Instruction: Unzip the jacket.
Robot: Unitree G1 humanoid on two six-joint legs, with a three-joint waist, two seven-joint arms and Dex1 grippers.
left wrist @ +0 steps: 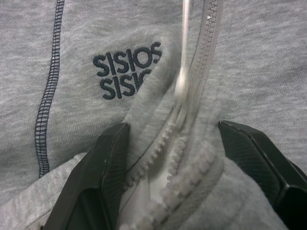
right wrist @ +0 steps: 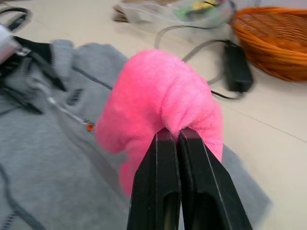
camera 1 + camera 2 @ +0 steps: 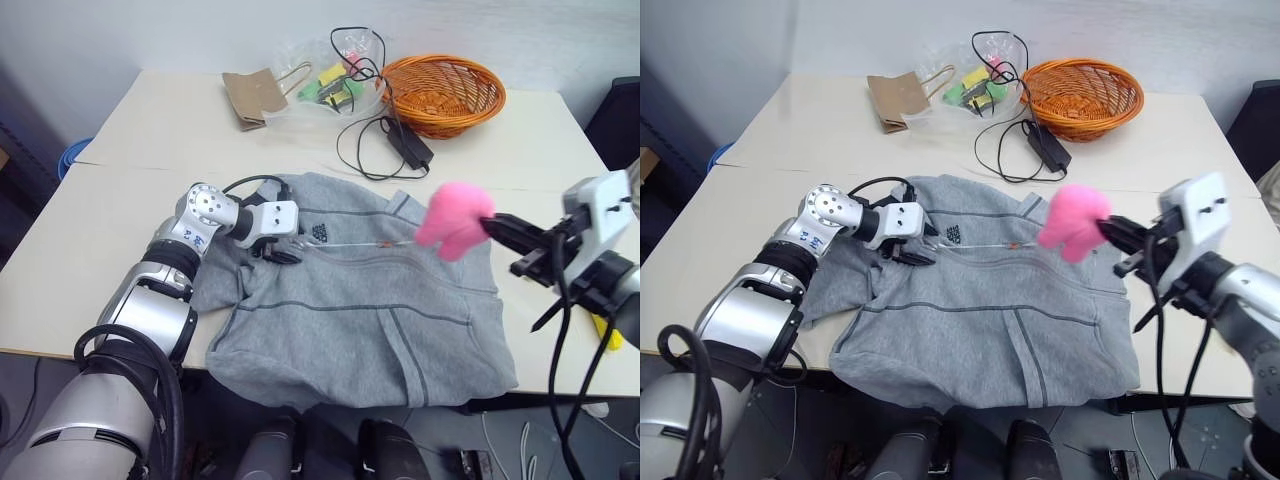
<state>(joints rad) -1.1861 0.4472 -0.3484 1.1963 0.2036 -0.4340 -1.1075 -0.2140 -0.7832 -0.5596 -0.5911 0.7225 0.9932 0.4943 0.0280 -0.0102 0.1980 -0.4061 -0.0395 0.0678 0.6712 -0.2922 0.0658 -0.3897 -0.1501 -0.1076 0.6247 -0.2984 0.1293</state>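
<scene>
Grey fleece bunches between the fingers of my left gripper (image 1: 168, 182), which are spread around the collar end of the jacket (image 3: 360, 320) and press into the fabric on both sides of the zip (image 1: 204, 62), pinning it down. The jacket lies flat on the bench (image 3: 120, 230), under and ahead of that gripper, one side reaching over the near edge. My right gripper (image 2: 178, 136), fingers pressed together, pinches a pink fluffy tab (image 3: 455, 220) and holds it up above the jacket's far side. A thin pale cord (image 3: 350, 244) runs from the tab back toward the left gripper, along the line of the zip.

As I judge it, the pull is under way: one gripper anchors the collar, the other draws the cord. Next the right gripper needs to keep pulling away from the left, along the zip, while the left keeps its hold so the fabric does not slide or lift.

I cannot make out the slider itself, so I cannot tell how much of the zip is open. Where the cord ends is lost in the folds by my left fingers. Past the jacket sit a black cable (image 3: 365, 150) with its power brick and an orange basket (image 3: 445, 95), well apart from both grippers.
</scene>
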